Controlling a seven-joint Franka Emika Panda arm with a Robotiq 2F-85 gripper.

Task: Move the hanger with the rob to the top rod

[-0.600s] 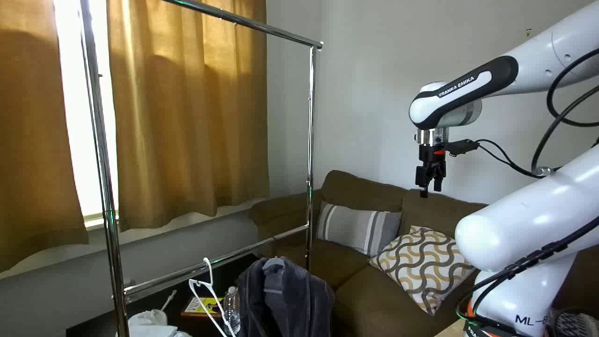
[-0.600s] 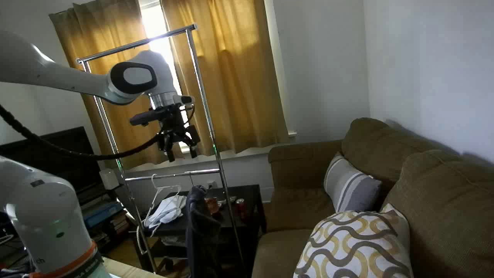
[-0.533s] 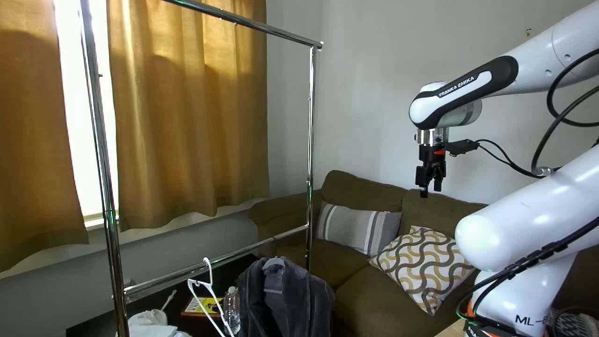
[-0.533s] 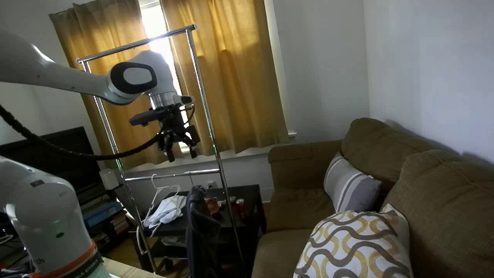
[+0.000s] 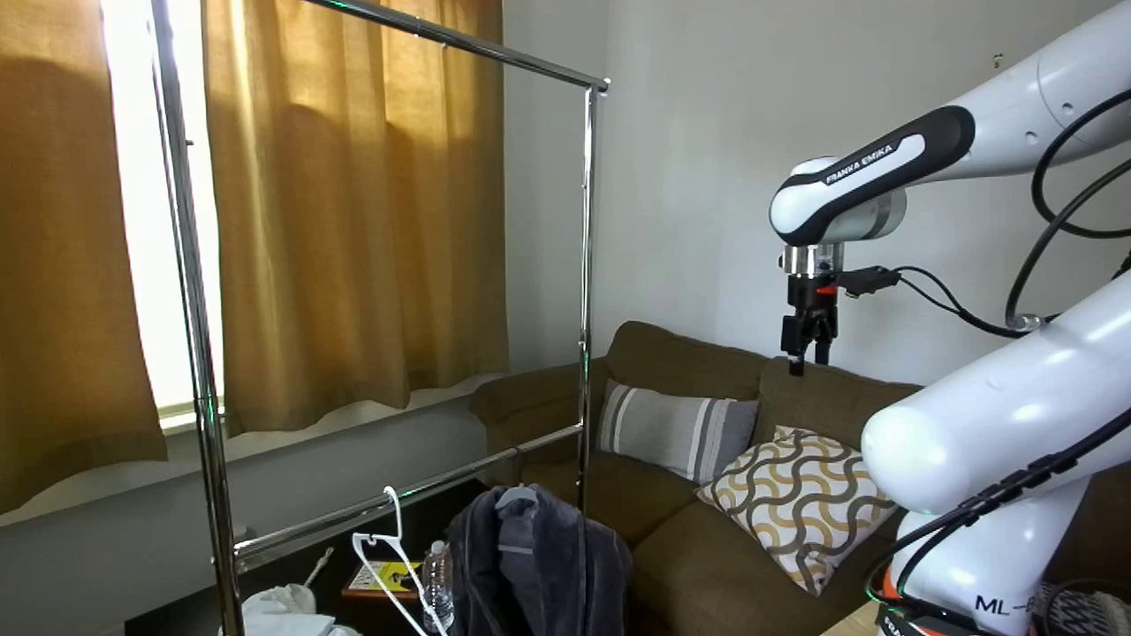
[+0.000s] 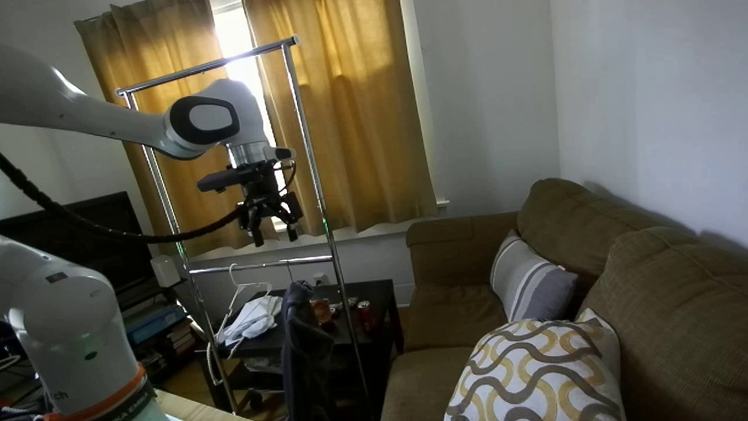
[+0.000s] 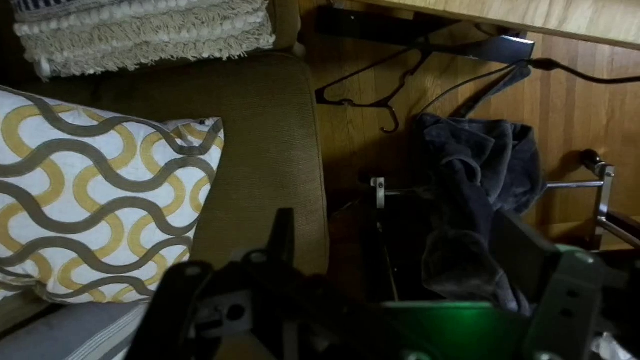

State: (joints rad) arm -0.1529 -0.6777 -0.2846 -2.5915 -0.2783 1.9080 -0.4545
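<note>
The robe [image 5: 548, 574] is dark grey-blue and hangs low on the rack; it also shows in an exterior view [image 6: 304, 345] and in the wrist view [image 7: 475, 175]. The hanger [image 5: 517, 496] shows only at the robe's collar. Its thin hook [image 6: 289, 270] reaches the rack's lower bar. The rest of it is hidden in the robe. The top rod [image 5: 459, 40] is shiny silver and bare; it also shows in an exterior view [image 6: 204, 68]. My gripper [image 6: 274, 235] is open and empty, pointing down, higher than the robe and apart from it. Its fingers [image 7: 407, 232] stand wide apart.
A white hanger [image 5: 395, 530] hangs on the lower bar [image 5: 477, 465] beside the robe. Rack poles [image 5: 587, 265] stand upright. A dark low table [image 6: 374, 292] with a bottle [image 5: 437, 574] is behind. A brown sofa [image 6: 467, 251] is nearby. A bare black hanger [image 7: 370, 104] shows over the floor.
My gripper has shifted very slightly down, and slightly left in an exterior view, still open. The white hanger sways a little. The robe has not visibly moved.
</note>
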